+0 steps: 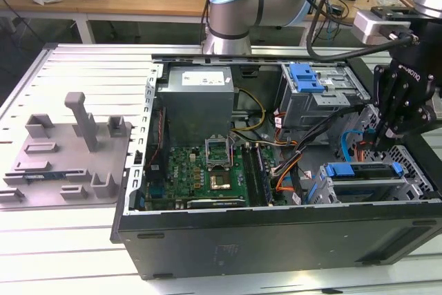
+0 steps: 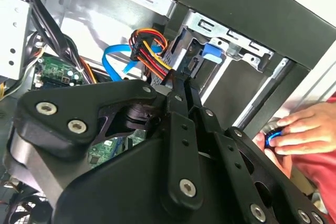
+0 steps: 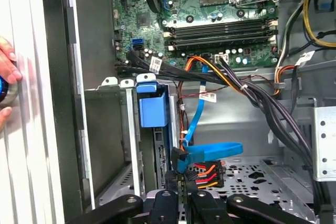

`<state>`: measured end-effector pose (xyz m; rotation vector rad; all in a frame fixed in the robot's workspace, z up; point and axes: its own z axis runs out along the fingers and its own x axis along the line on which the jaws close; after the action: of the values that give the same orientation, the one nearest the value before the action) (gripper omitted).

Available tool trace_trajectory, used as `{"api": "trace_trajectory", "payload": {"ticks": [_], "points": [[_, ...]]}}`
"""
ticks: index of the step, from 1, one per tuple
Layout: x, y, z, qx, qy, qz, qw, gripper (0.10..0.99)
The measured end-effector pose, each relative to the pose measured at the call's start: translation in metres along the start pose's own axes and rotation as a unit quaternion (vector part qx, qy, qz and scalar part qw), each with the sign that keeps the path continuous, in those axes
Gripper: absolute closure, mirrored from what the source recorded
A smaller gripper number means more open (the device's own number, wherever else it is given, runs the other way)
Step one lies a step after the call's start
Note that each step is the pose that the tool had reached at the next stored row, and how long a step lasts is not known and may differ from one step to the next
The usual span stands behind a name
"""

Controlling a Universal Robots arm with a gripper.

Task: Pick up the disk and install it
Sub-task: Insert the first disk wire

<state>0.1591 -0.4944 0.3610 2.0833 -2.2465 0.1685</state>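
Observation:
The disk [image 1: 364, 173], silvery with a blue carrier bracket, sits in the lower drive bay at the case's front corner on the exterior view's right. Its blue bracket tab [image 3: 152, 109] shows in the first wrist view, and the tab [image 2: 210, 53] shows in the second wrist view too. My black gripper [image 1: 378, 144] hangs just above and behind the disk's rear end. The fingers are nearly shut, and their tips [image 3: 179, 182] rest at a black connector [image 3: 202, 174] with red, yellow and orange wires. A blue flat cable [image 3: 210, 150] plugs in beside it. In the second wrist view the gripper [image 2: 181, 82] points at the same wire bundle [image 2: 149, 51].
The open case [image 1: 276, 226] holds a motherboard [image 1: 207, 170], a grey power supply [image 1: 197, 105] and an upper bay with a blue latch [image 1: 306, 77]. A grey fixture tray [image 1: 69, 153] lies at the exterior view's left. A person's hand [image 2: 302, 129] rests on a blue knob outside the case wall.

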Motion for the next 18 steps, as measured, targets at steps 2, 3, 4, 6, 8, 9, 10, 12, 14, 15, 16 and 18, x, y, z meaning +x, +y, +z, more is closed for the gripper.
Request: {"api": "trace_trajectory", "payload": {"ticks": [2,3,4,6,8,9,10,12,14,15,16,18], "points": [[0.0015,-0.0001,0.0002,-0.0002,-0.0028,0.0,1.0,0.922],[0.0015,-0.0001,0.0002,-0.0002,-0.0028,0.0,1.0,0.922],[0.0015,-0.0001,0.0002,-0.0002,-0.0028,0.0,1.0,0.922],[0.0017,-0.0002,0.0001,-0.0003,-0.0053,0.0,1.0,0.922],[0.0031,-0.0002,0.0004,-0.0011,-0.0156,0.0,0.9999,0.922],[0.0052,-0.0004,0.0007,-0.0017,-0.022,0.0,0.9998,0.922],[0.0067,-0.0005,0.0008,-0.0017,-0.0226,0.0,0.9997,0.922],[0.0099,-0.0008,0.0013,-0.0019,-0.0248,0.0,0.9997,0.922],[0.0098,-0.0007,0.0013,-0.0019,-0.0255,0.0,0.9997,0.922],[0.0099,-0.0007,0.0013,-0.0019,-0.0256,0.0,0.9997,0.922],[0.0099,-0.0008,0.0012,-0.0019,-0.0257,0.0,0.9997,0.922],[0.0104,-0.0011,0.0014,-0.0019,-0.0258,0.0,0.9997,0.922]]}}
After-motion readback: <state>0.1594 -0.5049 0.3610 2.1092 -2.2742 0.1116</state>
